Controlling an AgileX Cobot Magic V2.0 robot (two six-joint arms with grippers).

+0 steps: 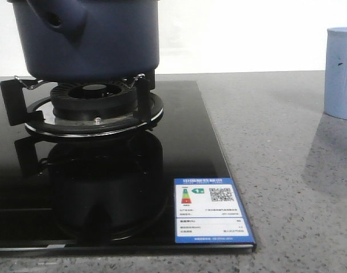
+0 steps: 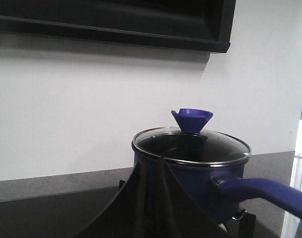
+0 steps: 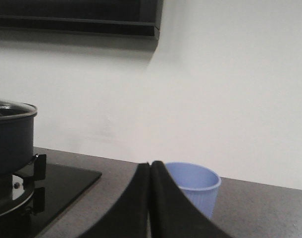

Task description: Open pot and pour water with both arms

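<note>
The dark navy pot (image 1: 88,40) stands on the burner grate at the far left, its stubby hollow handle pointing toward me. In the left wrist view the pot (image 2: 200,191) wears a glass lid (image 2: 190,146) with a blue knob (image 2: 191,119), and a long blue handle (image 2: 270,191) sticks out sideways. My left gripper (image 2: 153,161) is shut and empty, just in front of the pot wall and below the lid rim. My right gripper (image 3: 150,163) is shut on nothing, hovering over the counter short of the pale blue cup (image 3: 198,186). Neither gripper shows in the front view.
The black glass hob (image 1: 179,142) carries the burner (image 1: 94,108) and an energy label (image 1: 212,211) at its near right corner. The pale blue cup (image 1: 339,74) stands on the grey stone counter (image 1: 287,170) at the right. A dark range hood (image 2: 141,25) hangs above on the white wall.
</note>
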